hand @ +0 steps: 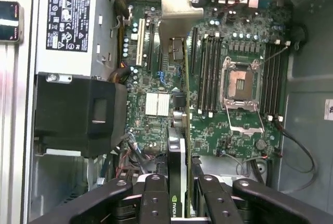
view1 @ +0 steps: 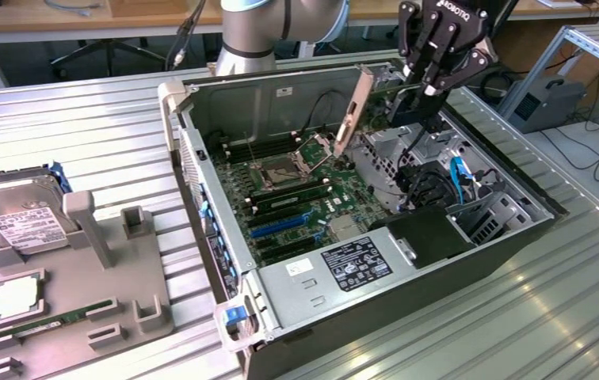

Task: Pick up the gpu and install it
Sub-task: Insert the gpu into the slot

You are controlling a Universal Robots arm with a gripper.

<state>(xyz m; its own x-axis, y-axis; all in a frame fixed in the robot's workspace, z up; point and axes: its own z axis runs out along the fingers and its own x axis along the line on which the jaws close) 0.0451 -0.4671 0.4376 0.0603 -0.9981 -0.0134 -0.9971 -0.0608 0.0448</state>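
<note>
The gpu [view1: 356,107] hangs upright over the open computer case [view1: 215,158], its pale metal end bracket pointing down toward the motherboard [view1: 299,198]. My gripper [view1: 423,99] is shut on the card's far end, above the case's back right part. In the wrist view the gpu [hand: 177,146] shows edge-on between the two black fingers [hand: 153,198], with its bracket over the board near the expansion slots [hand: 139,47]. The card is above the board and not seated in a slot.
Inside the case are the CPU socket [view1: 278,170], blue slots [view1: 278,226], a power supply [view1: 347,265] and a black shroud [view1: 426,233]. At the exterior view's left, a grey holder [view1: 120,269] carries a hard drive [view1: 14,218] and a memory stick [view1: 36,324].
</note>
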